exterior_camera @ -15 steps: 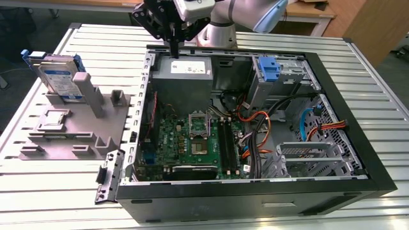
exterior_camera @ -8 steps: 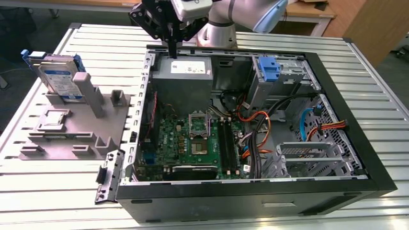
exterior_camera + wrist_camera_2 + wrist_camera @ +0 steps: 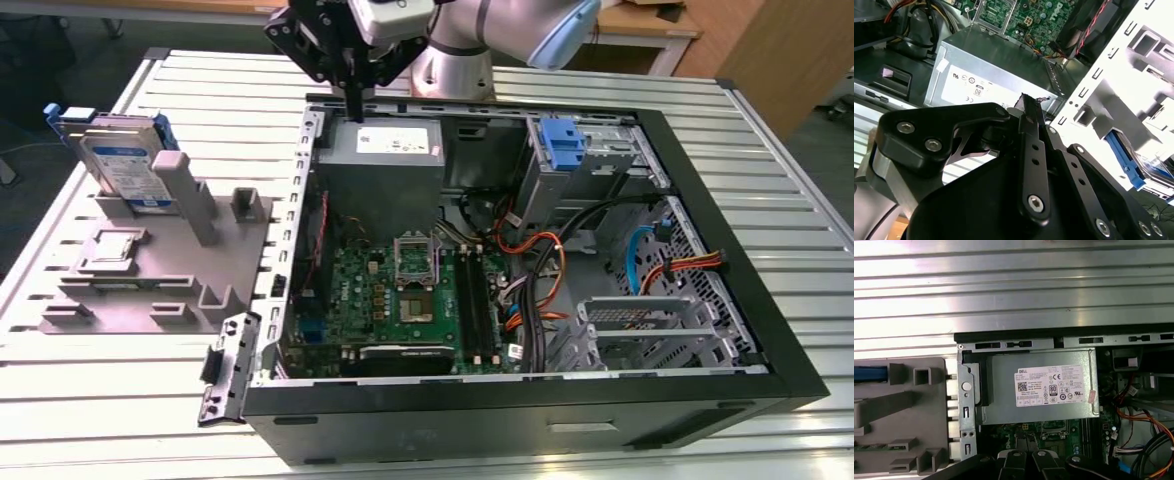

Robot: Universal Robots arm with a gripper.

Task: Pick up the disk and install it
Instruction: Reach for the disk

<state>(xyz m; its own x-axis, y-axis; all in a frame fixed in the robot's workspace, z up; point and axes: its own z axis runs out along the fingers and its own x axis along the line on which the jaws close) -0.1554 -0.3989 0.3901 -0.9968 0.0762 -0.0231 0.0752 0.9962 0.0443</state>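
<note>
Disk (image 3: 123, 160) with its white-and-blue label stands upright on edge in its blue bracket, slotted into a grey fixture (image 3: 160, 270) near the tabletop (image 3: 747, 130) edge on the exterior view's left, toward the far corner. Nothing grips the disk. Just beside the fixture lies an open black computer case (image 3: 534, 400), taking up the middle of the tabletop, with a green motherboard (image 3: 400, 300) on its floor and a grey power supply (image 3: 384, 150) with a white sticker at its far end. A second blue carrier (image 3: 561, 145) sits in the bay next to the power supply. The tool (image 3: 355, 105) hangs over the power supply's far edge, well apart from the disk, its black fingers (image 3: 1029, 120) drawn narrow together and holding nothing.
</note>
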